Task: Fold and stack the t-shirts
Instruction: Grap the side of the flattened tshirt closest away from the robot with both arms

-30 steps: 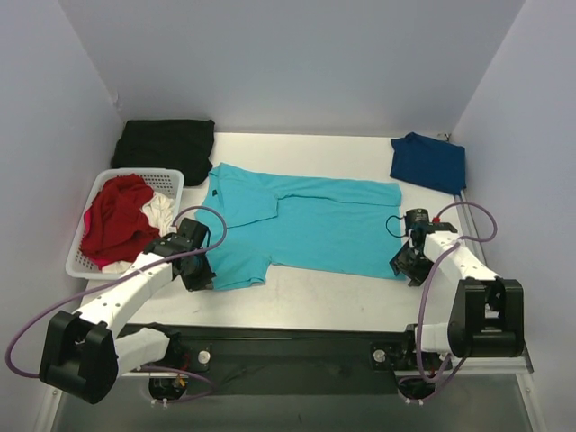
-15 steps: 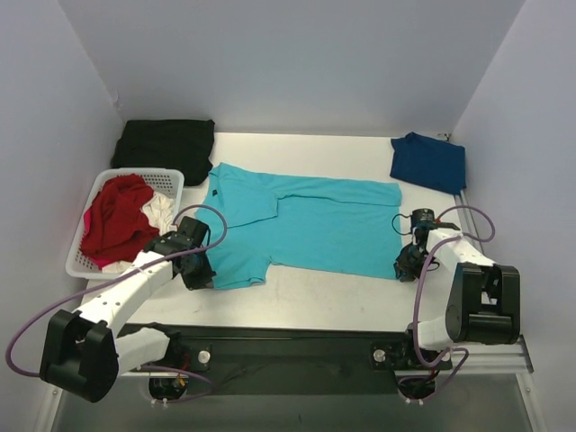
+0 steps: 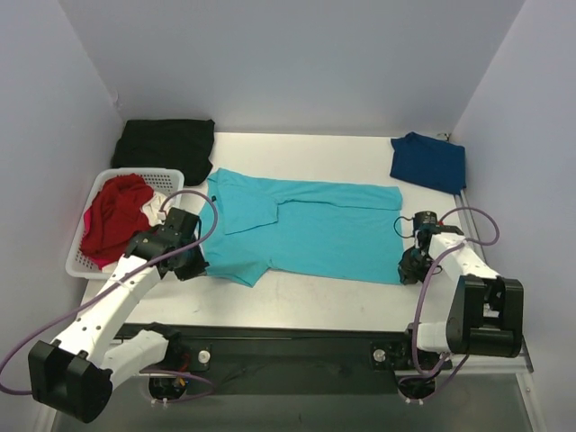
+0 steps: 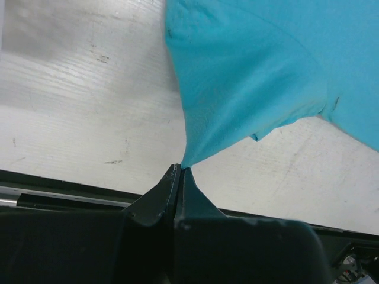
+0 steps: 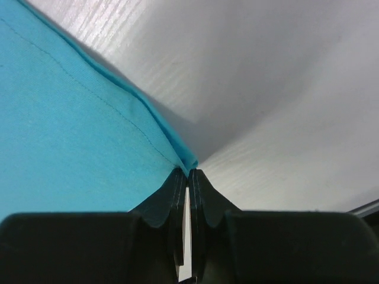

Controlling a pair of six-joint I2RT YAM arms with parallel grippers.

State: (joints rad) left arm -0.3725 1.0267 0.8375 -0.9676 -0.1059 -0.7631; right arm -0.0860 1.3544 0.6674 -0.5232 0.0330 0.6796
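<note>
Since last frame left gripper [image 4: 179, 171] rose, lifting a corner of the turquoise-teal cloth t-shirt [image 3: 310, 229] spread mid white table [image 3: 315, 292]. It pinches the near-left corner; right gripper [image 5: 188, 174] pinches the near-right hem corner.

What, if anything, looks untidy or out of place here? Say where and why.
The red t-shirt lies crumpled, unfolded, in the white basket. The turquoise t-shirt is spread out, but one edge is pinched into a taut peak by the left gripper. Nothing looks torn or spilled.
</note>
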